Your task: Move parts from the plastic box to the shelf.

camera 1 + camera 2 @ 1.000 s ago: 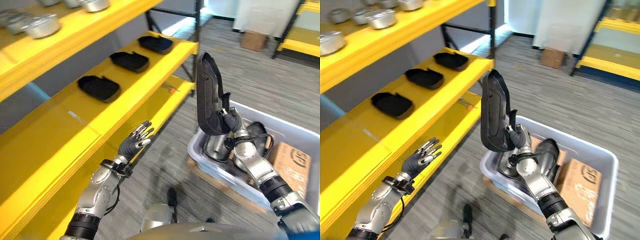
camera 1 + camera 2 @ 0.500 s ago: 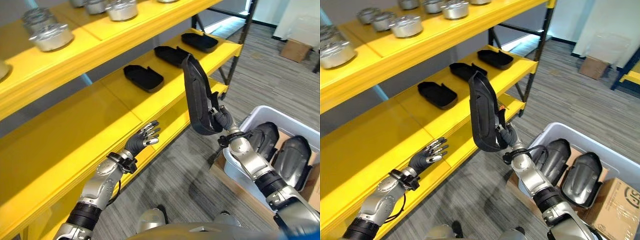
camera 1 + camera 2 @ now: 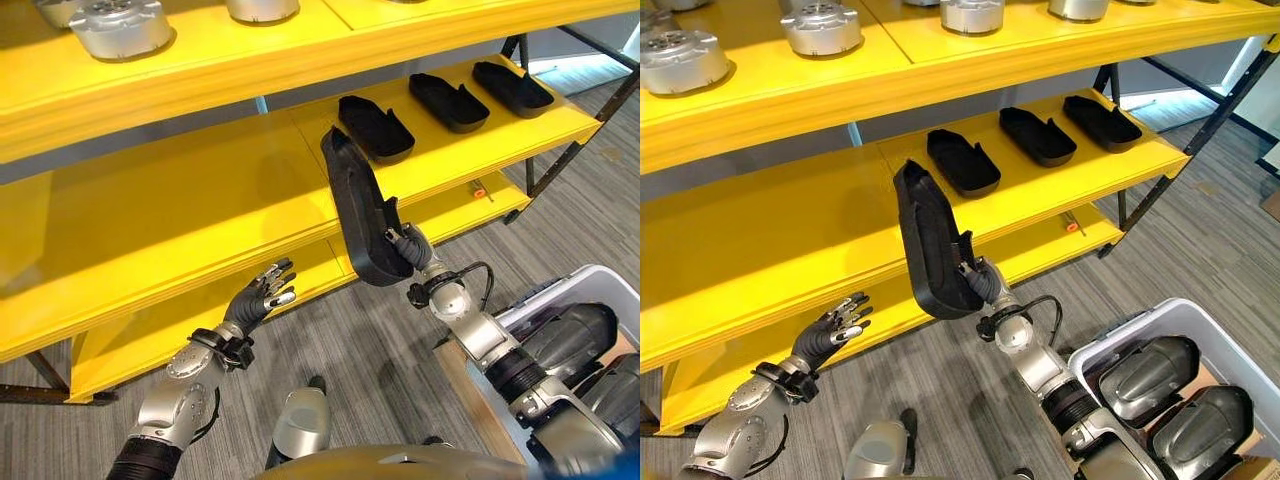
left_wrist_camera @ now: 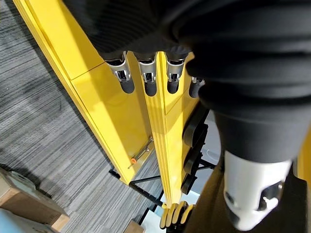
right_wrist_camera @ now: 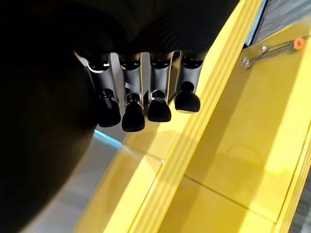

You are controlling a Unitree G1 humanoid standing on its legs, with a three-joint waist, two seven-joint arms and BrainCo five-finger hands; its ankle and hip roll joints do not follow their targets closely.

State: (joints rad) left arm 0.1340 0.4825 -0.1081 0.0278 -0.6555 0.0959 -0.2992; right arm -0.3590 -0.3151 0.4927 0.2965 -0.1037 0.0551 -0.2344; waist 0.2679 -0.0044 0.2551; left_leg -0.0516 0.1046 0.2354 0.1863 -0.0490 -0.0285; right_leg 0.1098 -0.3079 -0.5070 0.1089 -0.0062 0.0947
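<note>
Two hands are nearest us: the left hand (image 3: 262, 298) hangs with fingers spread and empty before the lower yellow shelf (image 3: 150, 215), while the right hand (image 3: 412, 250) clasps a long, matte black shell-shaped part (image 3: 360, 220) by its lower end, held nearly upright (in front of the shelf edge). Beside us, the grey plastic box (image 3: 1095, 345) holds glossy dark parts (image 3: 1145, 375); farther off we see three black parts (image 3: 962, 160) lying flat on that shelf, and ribbed metal castings (image 3: 820, 25) above.
</note>
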